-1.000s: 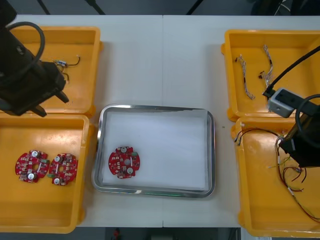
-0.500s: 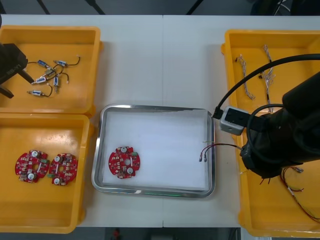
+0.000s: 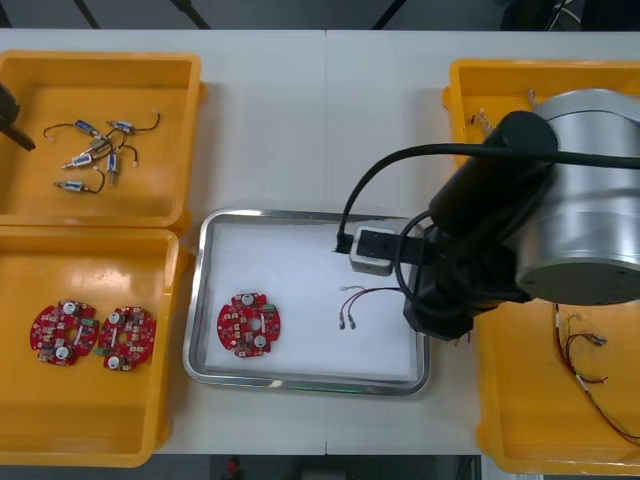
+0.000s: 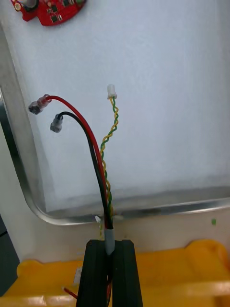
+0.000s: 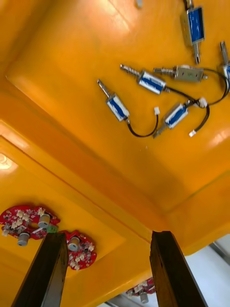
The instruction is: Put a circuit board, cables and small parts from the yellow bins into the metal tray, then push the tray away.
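My right gripper [image 4: 110, 244] is shut on a red and yellow cable [image 4: 103, 158] with a black lead in the bundle. It hangs at the right rim of the metal tray [image 3: 205, 300], and the cable's free ends [image 3: 352, 303] reach over the white inside. One red circuit board [image 3: 248, 324] lies in the tray's left part. My left gripper [image 5: 108, 273] stands open above the far left yellow bin [image 3: 170, 70], with nothing between its fingers. Small metal parts [image 5: 153, 84] with black leads lie in that bin, apart from the fingers.
Two more circuit boards [image 3: 92, 335] lie in the near left bin [image 3: 90, 430]. The near right bin [image 3: 530, 420] holds more red and yellow cables [image 3: 582, 352]. My right arm covers much of the far right bin [image 3: 465, 80].
My right arm has swung left from the near right bin to the tray, carrying the cable. The left arm has drawn back to the table's left edge, uncovering the small metal parts.
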